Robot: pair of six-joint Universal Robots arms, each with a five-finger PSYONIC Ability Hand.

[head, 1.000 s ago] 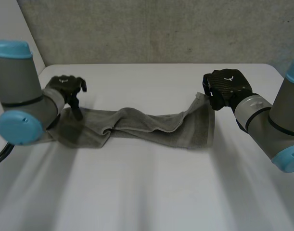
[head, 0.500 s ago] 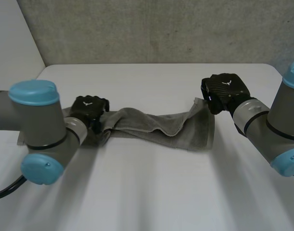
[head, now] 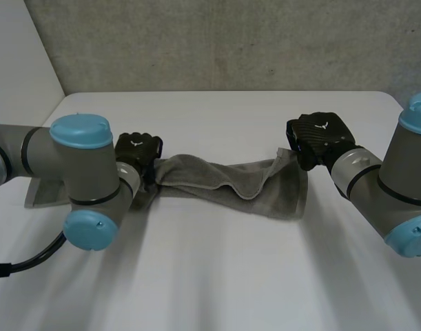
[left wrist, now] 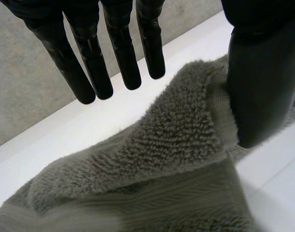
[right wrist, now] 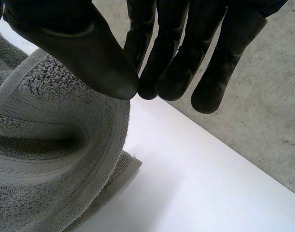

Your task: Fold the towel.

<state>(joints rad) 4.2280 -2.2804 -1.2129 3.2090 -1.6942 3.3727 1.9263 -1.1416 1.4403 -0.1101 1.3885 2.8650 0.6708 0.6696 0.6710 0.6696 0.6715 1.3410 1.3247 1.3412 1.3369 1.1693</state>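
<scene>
Your left arm (head: 79,172) reaches in from the left, elbow bent and low over the table. Your left hand (head: 136,150) has its fingers (left wrist: 120,53) straight and spread, and its thumb (left wrist: 260,82) rests against a fold of the towel (head: 224,179). Your right arm (head: 382,186) angles in from the right. Your right hand (head: 320,134) pinches a raised towel corner between thumb (right wrist: 75,53) and fingertips (right wrist: 171,63).

Head view: high, from behind, down on table (head: 217,276); wrist views: close over towel (left wrist: 161,159); all share it.
</scene>
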